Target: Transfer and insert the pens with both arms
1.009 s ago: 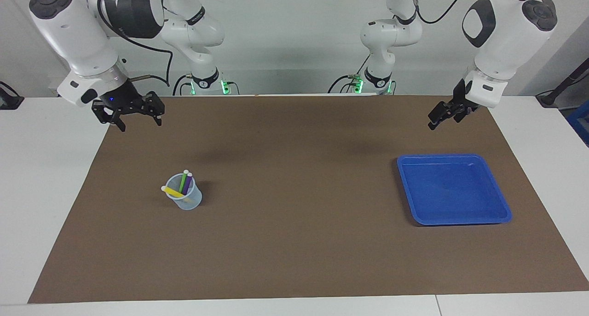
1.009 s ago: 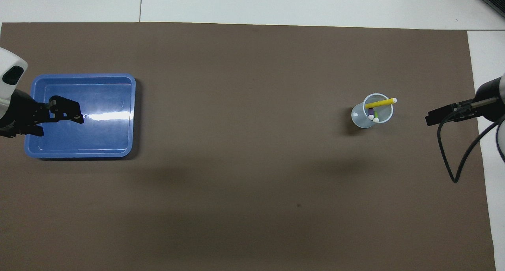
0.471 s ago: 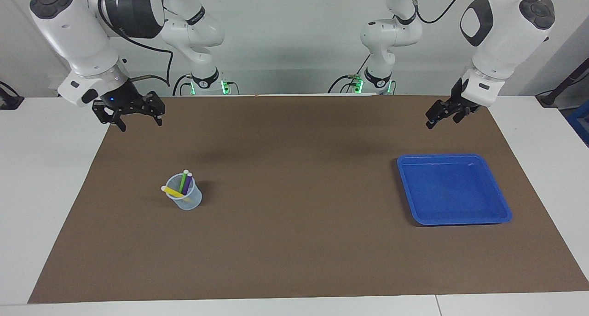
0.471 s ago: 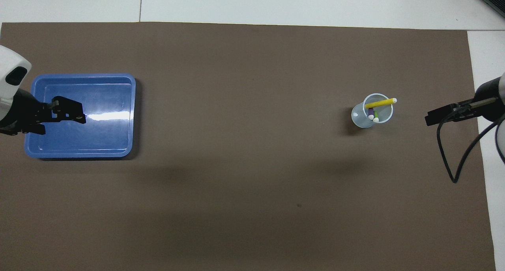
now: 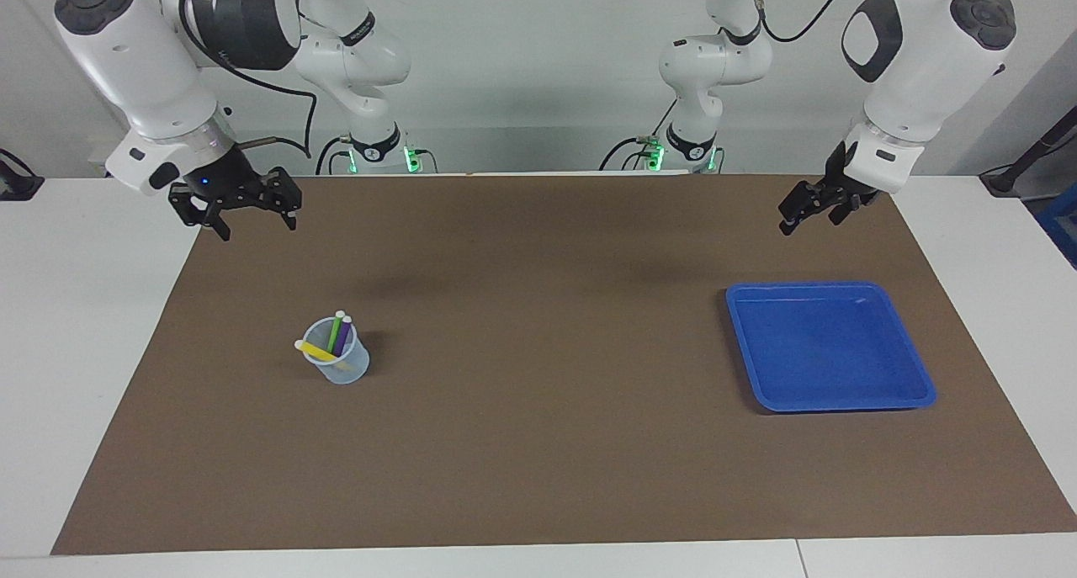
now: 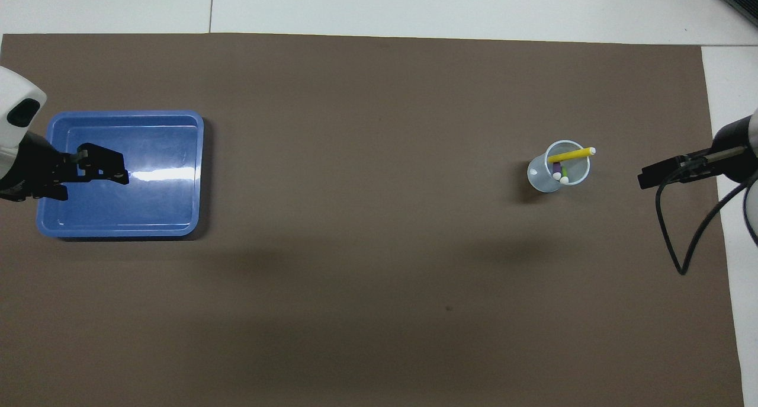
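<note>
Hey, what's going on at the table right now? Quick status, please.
Left gripper and right gripper open, raised, holding nothing. Green, purple, yellow pens in the clear cup. Blue tray bare. Nothing in the way.

1. I see my left arm [image 5: 917,65] bent down from its base, wrist angled toward seven o'clock in the facing view.
2. My left gripper [image 5: 795,212] hangs in the air, fingers apart, holding nothing.
3. My right arm [image 5: 143,65] slopes toward five o'clock in the facing view.
4. My right gripper [image 5: 252,216] hangs raised, fingers spread wide, empty.
</note>
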